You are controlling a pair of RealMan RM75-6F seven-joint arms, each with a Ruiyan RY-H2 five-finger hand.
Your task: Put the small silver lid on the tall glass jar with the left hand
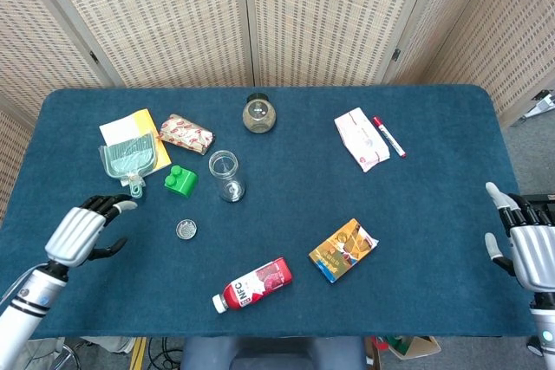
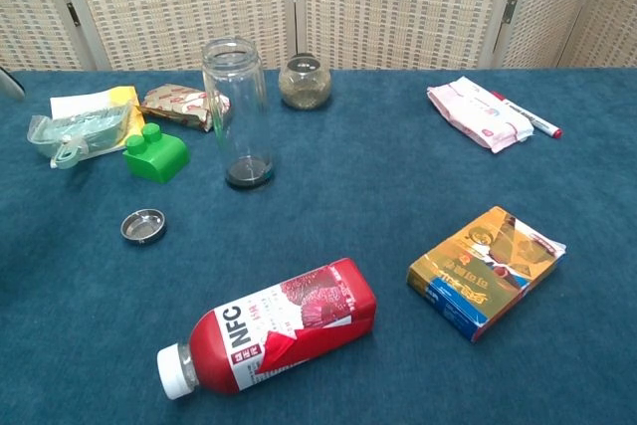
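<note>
The small silver lid (image 1: 186, 230) (image 2: 143, 226) lies flat on the blue table, in front and to the left of the tall glass jar (image 1: 225, 175) (image 2: 237, 113). The jar stands upright and uncovered. My left hand (image 1: 80, 233) hovers over the table to the left of the lid, fingers apart and holding nothing. My right hand (image 1: 530, 247) stays at the table's right edge, fingers apart and empty. Only a sliver of a fingertip shows at the chest view's left edge.
A green block (image 1: 179, 180), a clear dustpan on a yellow pad (image 1: 132, 159) and a snack packet (image 1: 186, 133) lie left of the jar. A round jar (image 1: 258, 115) stands behind. A red bottle (image 1: 252, 284), an orange box (image 1: 342, 249), a tissue pack (image 1: 361, 139) and a marker (image 1: 388, 136) lie elsewhere.
</note>
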